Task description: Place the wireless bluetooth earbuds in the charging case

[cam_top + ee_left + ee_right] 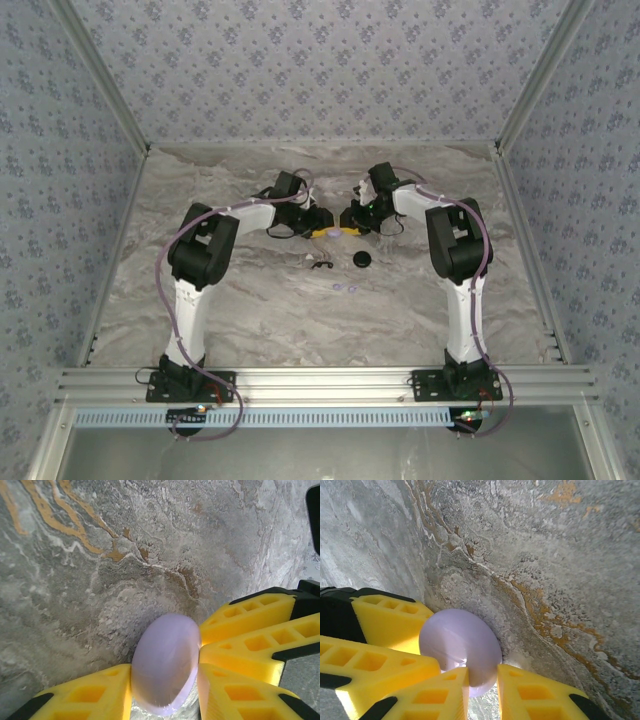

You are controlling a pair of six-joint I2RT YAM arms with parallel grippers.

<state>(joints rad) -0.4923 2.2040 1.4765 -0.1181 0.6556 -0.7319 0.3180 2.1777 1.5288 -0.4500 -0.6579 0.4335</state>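
- Left pincer (165, 672) and right pincer (482, 672) both clamp the lilac charging case (460, 647), likely to pry it open.
- Earbuds (345, 289) lie loose on the bench (250, 310), not yet inserted.

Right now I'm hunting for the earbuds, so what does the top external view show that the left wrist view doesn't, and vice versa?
Top external adds: the two tiny lilac earbuds lying loose on the marbled table, with a black disc and a small black curved piece nearby. Left wrist adds: the lilac charging case close up, pinched by the left gripper, with the right gripper pressed against its side. Shared: both grippers meeting tip to tip over the table.
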